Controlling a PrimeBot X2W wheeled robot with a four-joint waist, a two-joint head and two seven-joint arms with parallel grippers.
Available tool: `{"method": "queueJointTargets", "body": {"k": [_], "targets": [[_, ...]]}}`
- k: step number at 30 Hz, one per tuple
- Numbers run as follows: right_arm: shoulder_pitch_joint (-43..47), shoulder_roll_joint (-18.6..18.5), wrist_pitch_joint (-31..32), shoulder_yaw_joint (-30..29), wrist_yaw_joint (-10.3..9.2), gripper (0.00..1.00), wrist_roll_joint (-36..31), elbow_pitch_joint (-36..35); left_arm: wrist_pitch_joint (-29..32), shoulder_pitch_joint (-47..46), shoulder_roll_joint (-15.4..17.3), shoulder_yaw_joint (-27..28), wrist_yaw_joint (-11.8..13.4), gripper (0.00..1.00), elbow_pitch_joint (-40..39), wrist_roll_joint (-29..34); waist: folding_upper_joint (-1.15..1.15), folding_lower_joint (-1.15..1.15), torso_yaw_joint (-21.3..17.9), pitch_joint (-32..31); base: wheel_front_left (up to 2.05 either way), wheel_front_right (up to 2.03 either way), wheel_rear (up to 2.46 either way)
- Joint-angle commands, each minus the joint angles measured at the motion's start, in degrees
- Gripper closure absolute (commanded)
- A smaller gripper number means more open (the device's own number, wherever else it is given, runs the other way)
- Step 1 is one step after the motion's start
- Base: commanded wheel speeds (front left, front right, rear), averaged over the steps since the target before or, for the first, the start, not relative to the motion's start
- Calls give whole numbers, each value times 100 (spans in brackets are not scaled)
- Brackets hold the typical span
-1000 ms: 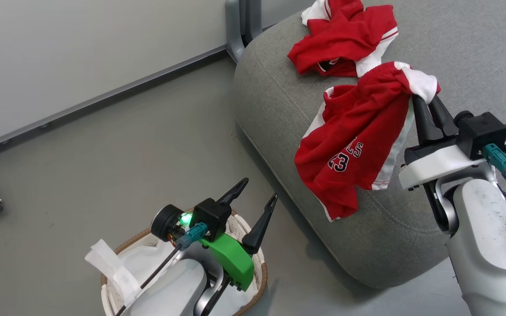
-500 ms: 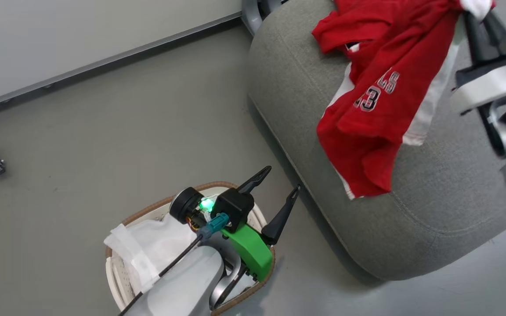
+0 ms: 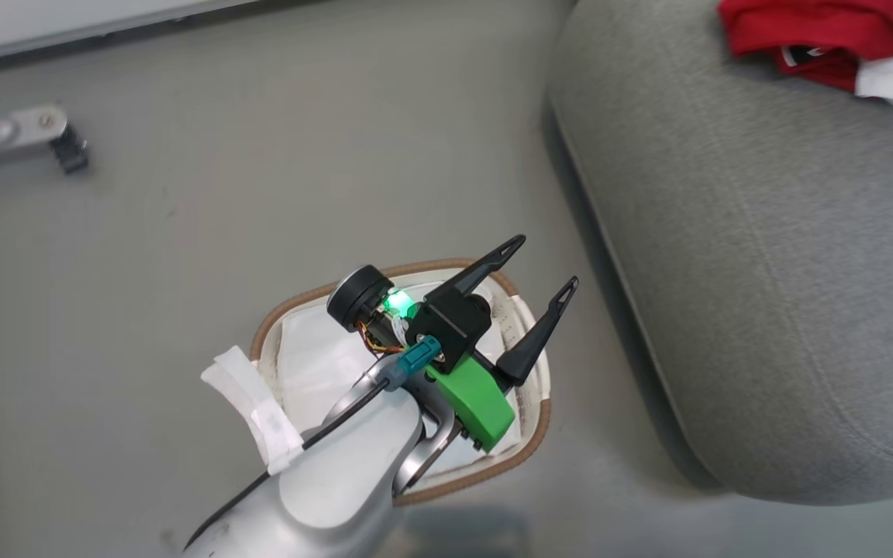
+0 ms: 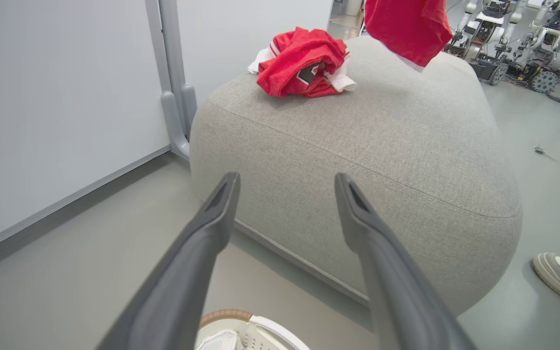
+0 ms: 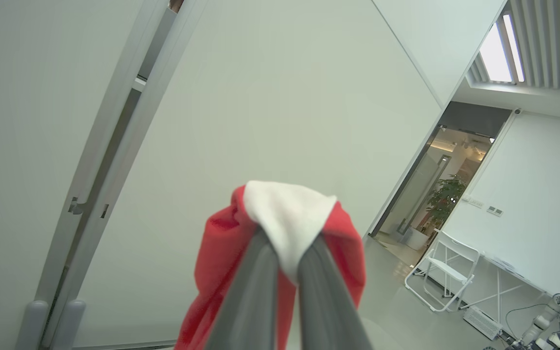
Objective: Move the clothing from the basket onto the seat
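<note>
- Clothing (image 3: 818,35) means two bright red jerseys with white trim.
- The crumpled jersey (image 4: 304,63) lies in a heap on top of the seat (image 4: 358,146), near its far edge, close to a grey wall post (image 4: 175,97).
- The hanging jersey (image 4: 406,29) dangles from above, over the seat top. Whether its lower end touches the cushion cannot be told.
- The right pincer (image 5: 288,250) is clamped tight on a bunched fold of the hanging jersey. White fabric bulges over its fingertips and red cloth falls away to the left below them.
- The left pincer (image 3: 546,262) is spread wide and holds nothing. It hovers over the basket (image 3: 291,302), its fingers pointing toward the seat.
- The basket stands on the grey floor (image 3: 183,232) just beside the seat, and a white liner (image 3: 315,364) shows inside its brown rim.
- In the left wrist view, a person's pale shoe (image 4: 557,274) rests on the floor to the right of the seat.
</note>
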Motion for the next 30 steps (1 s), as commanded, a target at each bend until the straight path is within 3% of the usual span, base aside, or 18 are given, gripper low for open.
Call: {"method": "queueJointTargets", "body": {"k": [1,5,9,17,18,19,21,30], "targets": [[-98,32,-12,-66,-8,100,-68,170,0,-158,-11,13,-5,0,-25,87,0,0,675,706,0,0,0],[-264,128,-158,-400,-8,100,-339,729,0,-315,-21,-3,14,0,-56,139,0,0,935,1066,0,0,0],[-316,455,-346,-691,-8,100,-618,1210,-1,-407,32,29,47,0,-52,166,0,0,1041,1351,0,0,0],[-24,1041,-537,-971,-9,100,-966,1929,-1,-516,93,70,78,0,27,210,0,0,924,1594,0,0,0],[15,1076,-548,-1006,-9,93,-988,1974,0,-516,87,65,73,0,39,204,0,0,902,1588,0,0,0],[71,1135,-556,-1036,-8,72,-1009,2005,-1,-517,87,61,68,0,52,202,0,0,868,1568,0,0,0],[154,1226,-564,-1061,-8,0,-1040,1987,-1,-519,91,53,59,0,81,202,0,0,806,1520,0,0,0],[751,1598,-567,-757,-8,0,-911,1201,-1,-369,156,173,125,0,138,113,0,0,512,1166,0,0,0]]}}
